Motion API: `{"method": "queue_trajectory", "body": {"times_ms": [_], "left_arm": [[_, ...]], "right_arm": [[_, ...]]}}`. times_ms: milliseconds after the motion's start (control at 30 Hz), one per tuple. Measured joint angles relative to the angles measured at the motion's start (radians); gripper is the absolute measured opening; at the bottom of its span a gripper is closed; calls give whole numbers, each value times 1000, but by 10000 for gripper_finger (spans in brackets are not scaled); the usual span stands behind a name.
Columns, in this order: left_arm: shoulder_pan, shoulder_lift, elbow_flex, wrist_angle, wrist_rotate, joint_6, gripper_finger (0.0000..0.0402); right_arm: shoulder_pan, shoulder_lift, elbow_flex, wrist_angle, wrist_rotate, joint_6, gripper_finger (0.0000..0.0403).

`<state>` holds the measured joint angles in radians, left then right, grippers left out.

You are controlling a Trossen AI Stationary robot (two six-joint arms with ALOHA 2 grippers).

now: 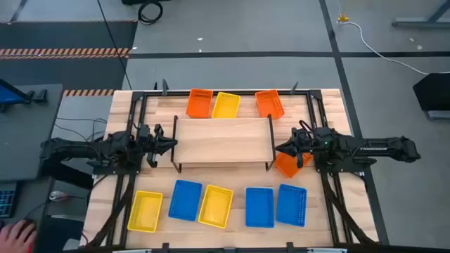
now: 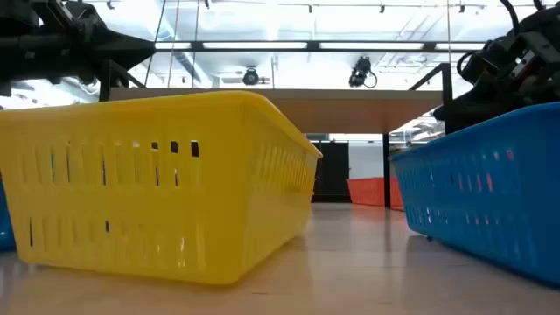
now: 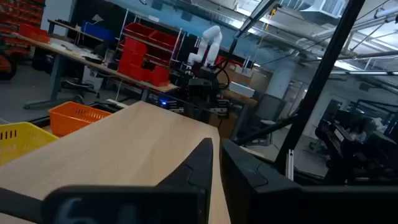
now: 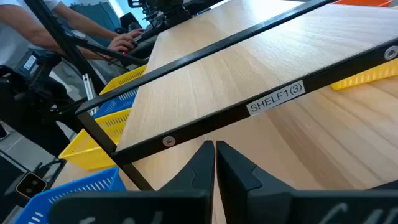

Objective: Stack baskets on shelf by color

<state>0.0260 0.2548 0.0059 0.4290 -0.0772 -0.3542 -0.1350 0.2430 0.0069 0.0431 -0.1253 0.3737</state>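
The light-wood shelf (image 1: 222,140) stands mid-table on thin black legs, and its top is bare. On the table beyond it lie an orange basket (image 1: 200,102), a yellow one (image 1: 226,105) and another orange one (image 1: 269,103). A third orange basket (image 1: 287,164) lies off the shelf's right end, partly under my right arm. Along the near edge lie yellow (image 1: 145,211), blue (image 1: 185,200), yellow (image 1: 215,206), blue (image 1: 259,207) and blue (image 1: 291,204) baskets. My left gripper (image 1: 169,145) (image 3: 216,144) is shut at the shelf's left end. My right gripper (image 1: 281,148) (image 4: 214,144) is shut at its right end, level with the board's edge (image 4: 273,99).
A black frame (image 1: 309,95) borders the table. A person's hand (image 1: 17,232) rests off the table's near left corner, and a person (image 4: 118,40) shows beyond the shelf in the right wrist view. In the low view a yellow basket (image 2: 157,184) and a blue basket (image 2: 490,192) fill the foreground.
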Motion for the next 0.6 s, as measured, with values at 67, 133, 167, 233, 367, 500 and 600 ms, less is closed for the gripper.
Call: {"method": "queue_trajectory", "body": {"times_ms": [67, 133, 167, 233, 367, 500, 600], "left_arm": [[0, 0, 0, 0, 0, 1, 32], [0, 0, 0, 0, 0, 0, 29], [0, 0, 0, 0, 0, 0, 28], [0, 0, 0, 0, 0, 0, 28], [0, 0, 0, 0, 0, 0, 34], [0, 0, 0, 0, 0, 0, 35], [0, 0, 0, 0, 0, 0, 31]], "right_arm": [[0, 0, 0, 0, 0, 0, 23], [0, 0, 0, 0, 0, 0, 23], [0, 0, 0, 0, 0, 0, 23], [0, 0, 0, 0, 0, 0, 23], [0, 0, 0, 0, 0, 0, 23], [0, 0, 0, 0, 0, 0, 23], [0, 0, 0, 0, 0, 0, 23]]}}
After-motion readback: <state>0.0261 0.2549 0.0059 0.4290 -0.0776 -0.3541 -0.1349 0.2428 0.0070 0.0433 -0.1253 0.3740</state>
